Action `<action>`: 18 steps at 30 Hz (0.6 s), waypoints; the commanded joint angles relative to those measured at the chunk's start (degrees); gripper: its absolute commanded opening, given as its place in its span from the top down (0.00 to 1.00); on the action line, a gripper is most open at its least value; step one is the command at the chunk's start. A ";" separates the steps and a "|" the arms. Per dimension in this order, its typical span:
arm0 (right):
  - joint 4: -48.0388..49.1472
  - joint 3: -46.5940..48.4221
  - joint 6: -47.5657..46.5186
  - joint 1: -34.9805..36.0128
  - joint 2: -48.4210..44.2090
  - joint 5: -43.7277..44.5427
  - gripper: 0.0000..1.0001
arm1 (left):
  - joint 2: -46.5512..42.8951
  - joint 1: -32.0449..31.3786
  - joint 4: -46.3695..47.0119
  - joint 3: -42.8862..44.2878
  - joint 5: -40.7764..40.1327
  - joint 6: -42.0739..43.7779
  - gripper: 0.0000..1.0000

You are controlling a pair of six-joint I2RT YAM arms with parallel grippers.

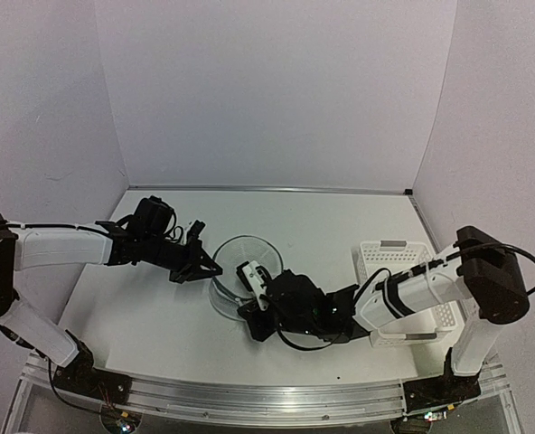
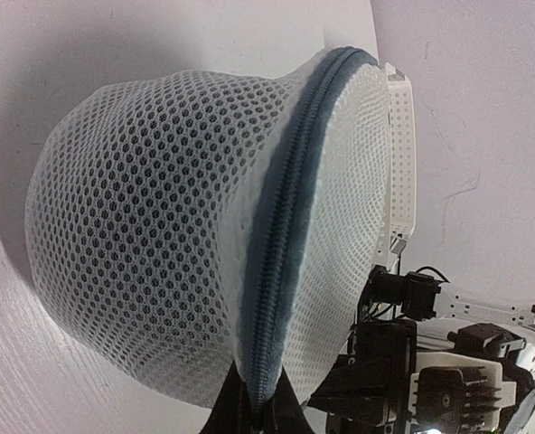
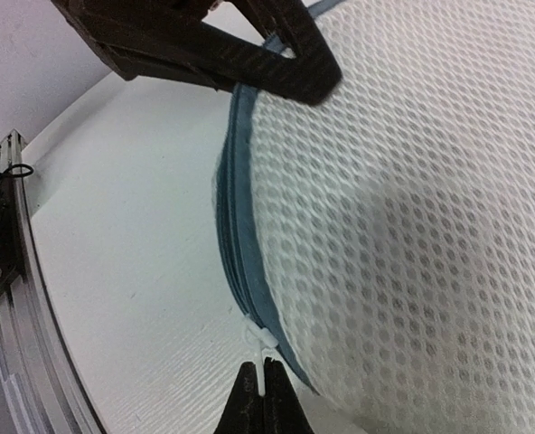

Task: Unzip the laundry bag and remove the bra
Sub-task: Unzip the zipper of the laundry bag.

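Note:
The laundry bag [image 1: 236, 258] is a white mesh cylinder between my two grippers at the table's middle. In the left wrist view the bag [image 2: 159, 226] fills the frame, with its blue-grey zipper band [image 2: 290, 208] closed and running up from my left gripper [image 2: 258, 411]. That gripper is shut on the bag's zipper seam. My right gripper [image 3: 266, 402] is shut on the white zipper pull [image 3: 266, 348] at the bag's [image 3: 412, 226] lower edge. From above, the left gripper [image 1: 215, 268] is at the bag's left side and the right gripper [image 1: 252, 316] at its near side. The bra is hidden; only darkness shows through the mesh.
A white perforated plastic basket [image 1: 403, 271] stands at the right, behind my right arm, and also shows in the left wrist view [image 2: 398, 163]. The metal rail of the table's near edge [image 3: 14, 298] runs close to the right gripper.

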 commanded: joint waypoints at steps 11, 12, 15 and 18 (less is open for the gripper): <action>0.74 -12.44 2.92 -3.19 -13.49 6.26 1.00 | -1.13 -0.09 2.63 2.27 2.03 2.44 1.00; 0.70 -13.03 2.92 -3.81 -14.18 6.16 1.00 | -1.23 -0.17 2.63 2.28 2.21 2.55 1.00; 0.43 -14.14 2.50 -5.27 -15.41 5.84 1.00 | -1.22 -0.33 2.65 2.41 2.53 2.78 1.00; 0.18 -14.55 2.28 -6.04 -16.16 5.37 1.00 | -1.08 -0.53 2.68 2.65 2.60 2.76 1.00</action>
